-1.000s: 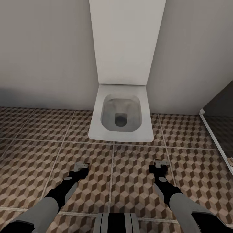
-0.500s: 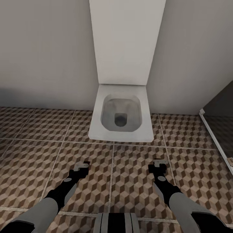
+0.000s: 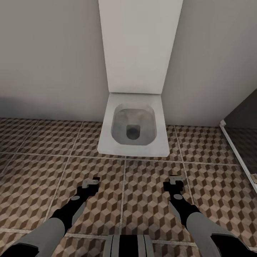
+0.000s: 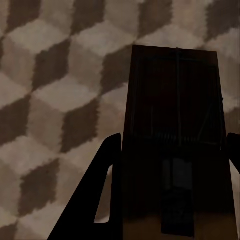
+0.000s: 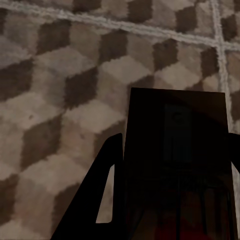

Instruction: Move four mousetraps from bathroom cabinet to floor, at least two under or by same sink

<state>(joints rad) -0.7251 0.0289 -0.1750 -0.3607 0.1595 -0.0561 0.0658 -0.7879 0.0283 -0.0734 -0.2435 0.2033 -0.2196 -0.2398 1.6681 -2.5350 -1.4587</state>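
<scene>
Left gripper [image 3: 92, 182] clamped on mousetrap [image 4: 175, 145], dark flat board sticking out between fingers [image 4: 102, 190]. Right gripper [image 3: 175, 180] same deal, gripping second mousetrap [image 5: 177, 160]. Both hovering over bathroom floor [image 3: 125, 192], cube tiles right below. White toilet [image 3: 134, 125] just ahead, between them.

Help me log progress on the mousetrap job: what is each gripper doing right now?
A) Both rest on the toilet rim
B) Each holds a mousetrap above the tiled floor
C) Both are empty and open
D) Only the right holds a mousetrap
B: a dark flat mousetrap sits between the left gripper fingers, another mousetrap in the right gripper, over the bathroom floor.
</scene>
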